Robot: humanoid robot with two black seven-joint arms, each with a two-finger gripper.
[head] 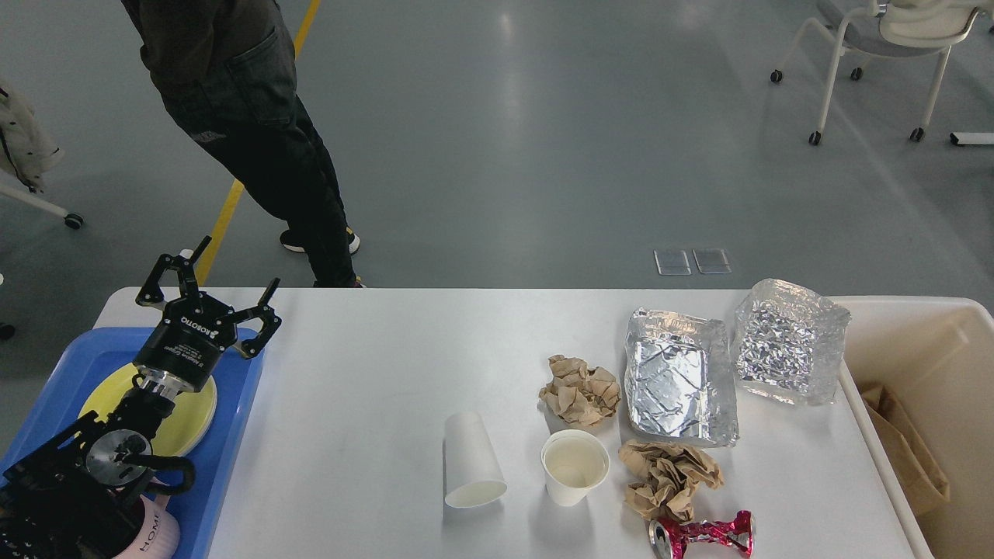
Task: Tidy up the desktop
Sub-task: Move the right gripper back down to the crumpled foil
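Note:
The white desktop (373, 373) fills the lower view. On its right half lie a tipped white paper cup (470, 461), an upright paper cup (575, 467), two crumpled brown paper balls (581, 390) (669, 479), a flat foil tray (680, 376), a crumpled foil container (790, 340) and a crushed red can (703, 535). My left gripper (208, 286) is open and empty above the far edge of the blue tray (233, 435). My right gripper is out of view.
The blue tray at the left holds a yellow plate (186, 407) and a pink cup (151, 536). A cream bin (916, 341) at the right edge holds a brown paper bag (908, 454). A person (248, 132) stands beyond the table's far left. A wheeled chair (877, 46) stands far right.

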